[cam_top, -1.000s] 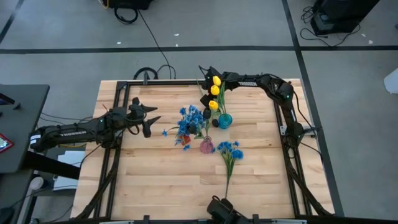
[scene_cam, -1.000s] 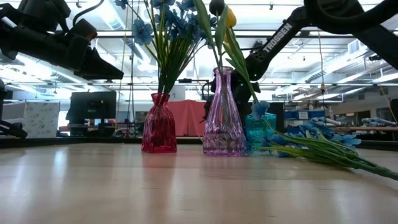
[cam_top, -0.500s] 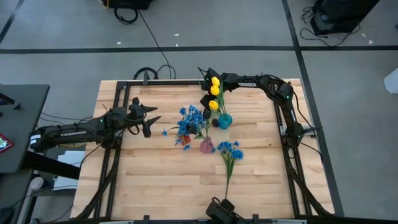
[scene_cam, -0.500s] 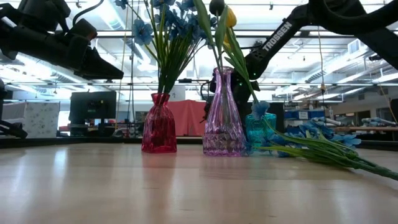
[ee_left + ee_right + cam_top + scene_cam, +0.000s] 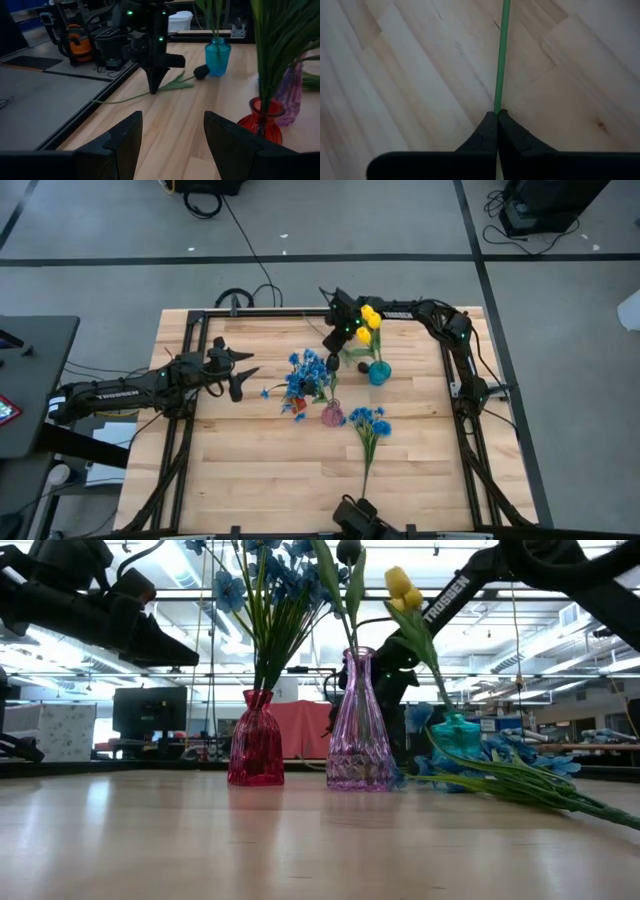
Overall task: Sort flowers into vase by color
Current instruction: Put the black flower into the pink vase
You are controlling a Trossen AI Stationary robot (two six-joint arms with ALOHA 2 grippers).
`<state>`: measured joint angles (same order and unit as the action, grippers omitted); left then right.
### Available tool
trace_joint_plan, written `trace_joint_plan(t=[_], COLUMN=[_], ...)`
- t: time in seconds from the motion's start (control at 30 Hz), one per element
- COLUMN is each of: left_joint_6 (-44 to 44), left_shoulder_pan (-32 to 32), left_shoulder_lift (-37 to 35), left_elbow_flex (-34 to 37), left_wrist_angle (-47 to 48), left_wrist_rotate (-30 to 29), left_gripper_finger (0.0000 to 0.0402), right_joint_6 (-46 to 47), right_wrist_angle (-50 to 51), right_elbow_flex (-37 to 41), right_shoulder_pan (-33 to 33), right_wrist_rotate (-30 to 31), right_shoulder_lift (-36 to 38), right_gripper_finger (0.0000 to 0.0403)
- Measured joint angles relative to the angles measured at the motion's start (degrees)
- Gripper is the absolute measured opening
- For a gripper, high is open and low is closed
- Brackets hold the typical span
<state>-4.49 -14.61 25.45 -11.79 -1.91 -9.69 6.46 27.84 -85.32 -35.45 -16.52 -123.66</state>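
A dark tulip lies on the table, its bud [image 5: 201,71] beside the teal vase [image 5: 378,372] that holds yellow tulips [image 5: 366,320]. My right gripper [image 5: 152,91] stands over its green stem, shut on it. A red vase [image 5: 256,740] holds blue flowers [image 5: 308,372]. A pink vase [image 5: 332,416] holds a dark tulip [image 5: 347,550]. One blue bunch [image 5: 368,424] lies flat on the table near the pink vase. My left gripper [image 5: 240,370] hangs open above the table's left part, holding nothing. My right gripper pinches the lying dark tulip's green stem [image 5: 498,102] between its two fingertips, partway along it, just behind the leaf [image 5: 172,86]. The fingers come from above, pointing down. The stem and bud lie on the table; the stem's free end [image 5: 100,102] reaches toward the far edge.
A black frame [image 5: 190,380] runs along the table's left, far and right edges. Bare wood lies at the near left [image 5: 250,470] and near right. The three vases stand close together mid-table. Room clutter shows beyond the far edge.
The teal vase with its yellow tulips has slid toward the table's right edge, staying upright. The dark bud on the table has shifted the same way. My right gripper has moved a little toward the right edge.
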Motion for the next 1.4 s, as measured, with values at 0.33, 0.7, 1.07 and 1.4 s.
trace_joint_plan(t=[0.33,0.7,1.07,1.4], left_joint_6=[1.0,1.4,0.4,0.2], left_shoulder_pan=[0.0,0.0,0.0,0.0], left_shoulder_lift=[0.0,0.0,0.0,0.0], left_elbow_flex=[0.0,0.0,0.0,0.0], left_wrist_angle=[0.4,0.5,0.5,0.5], left_wrist_rotate=[1.4,1.4,1.0,0.3], left_gripper_finger=[0.0218,0.0218,0.0218,0.0218], right_joint_6=[-2.3,-4.6,-8.2,-12.0], right_wrist_angle=[0.1,0.2,1.6,4.4], right_elbow_flex=[-6.4,-11.4,-14.1,-19.5], right_shoulder_pan=[-1.2,-2.3,-2.9,-2.6], right_wrist_rotate=[-1.7,-1.1,-2.9,-5.0], right_shoulder_lift=[-0.2,-0.2,-0.1,-0.1], right_gripper_finger=[0.0009,0.0008,0.0009,0.001])
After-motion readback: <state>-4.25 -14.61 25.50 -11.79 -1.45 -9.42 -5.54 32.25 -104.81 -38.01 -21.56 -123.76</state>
